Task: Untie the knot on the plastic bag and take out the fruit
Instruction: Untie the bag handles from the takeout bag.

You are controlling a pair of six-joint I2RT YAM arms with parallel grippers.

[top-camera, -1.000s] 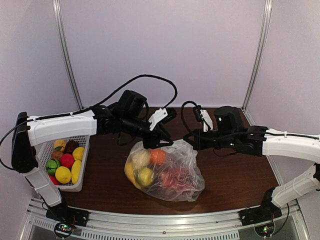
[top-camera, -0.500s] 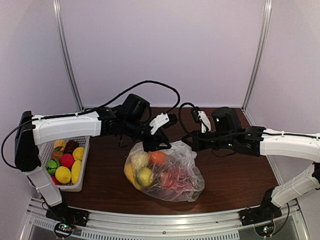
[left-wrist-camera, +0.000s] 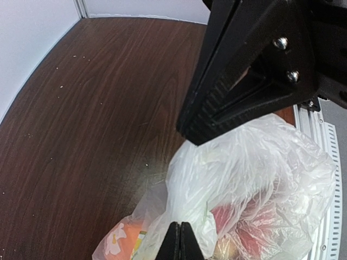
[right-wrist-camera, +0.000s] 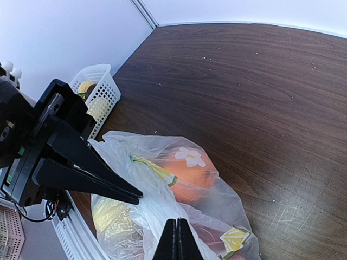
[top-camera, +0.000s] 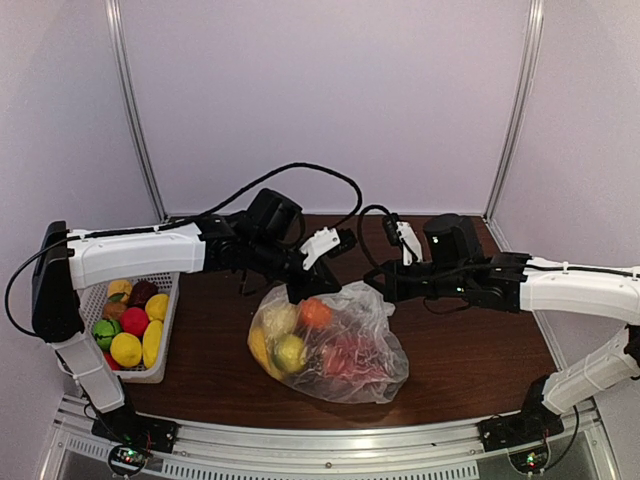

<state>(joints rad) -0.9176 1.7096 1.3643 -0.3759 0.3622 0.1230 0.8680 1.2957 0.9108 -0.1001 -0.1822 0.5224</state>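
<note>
The plastic bag [top-camera: 335,340] lies on the table's middle, its top pulled up between my grippers. The fruit shows through it: an orange [top-camera: 316,313], a yellow lemon [top-camera: 290,352], red fruit [top-camera: 345,358]. My left gripper [top-camera: 308,291] is shut on the bag's upper left plastic; its wrist view shows the film bunched into the closed tips [left-wrist-camera: 178,241]. My right gripper [top-camera: 383,292] is shut on the upper right plastic [right-wrist-camera: 176,241], just past the orange [right-wrist-camera: 190,173]. The left gripper's tips [right-wrist-camera: 135,193] sit close by. I cannot pick out the knot in the bunched plastic.
A white slotted basket [top-camera: 172,305] with several loose fruit stands at the left edge, also in the right wrist view [right-wrist-camera: 100,81]. Bare brown table [top-camera: 480,340] lies right of the bag and behind it. Walls close in the back and sides.
The left gripper shifted slightly left and down with the plastic. The bag's top between the grippers stands about as high as before. The right arm edged slightly left.
</note>
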